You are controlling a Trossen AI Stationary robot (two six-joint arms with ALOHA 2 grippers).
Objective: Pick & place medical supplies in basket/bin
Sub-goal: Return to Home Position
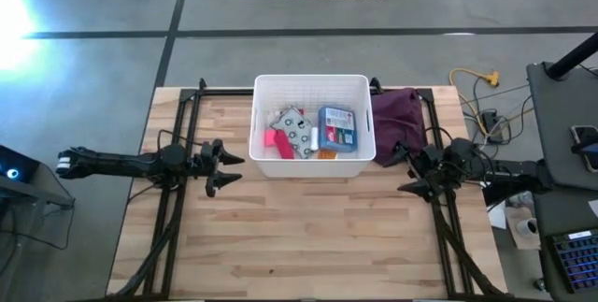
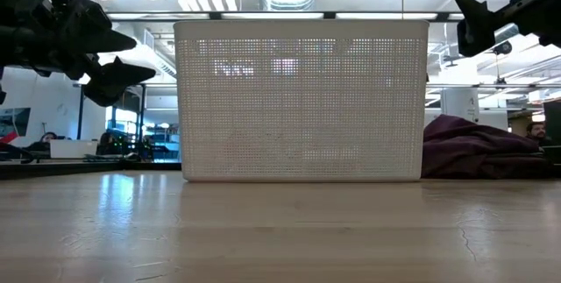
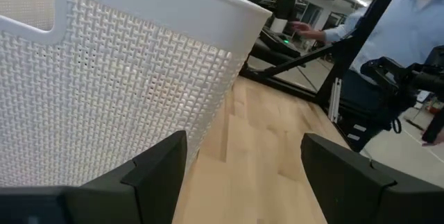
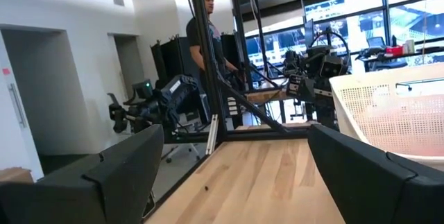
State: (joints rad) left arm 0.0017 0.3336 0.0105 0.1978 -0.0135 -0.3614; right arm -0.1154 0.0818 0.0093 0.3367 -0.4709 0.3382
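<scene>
White bin point(image 1: 313, 79) sits between both arms, supplies point(image 1: 338, 126) inside, packed I think. Left end effector point(image 1: 231, 169) part open and right end effector point(image 1: 403, 173) wide open, both empty.

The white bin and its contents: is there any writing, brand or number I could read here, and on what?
No text reads clearly in any view.
Blue box in the white bin: red-white label, print too small to read.
Grey-white patterned pack: pattern only, no legible words.
Bin walls: no writing shows.
</scene>
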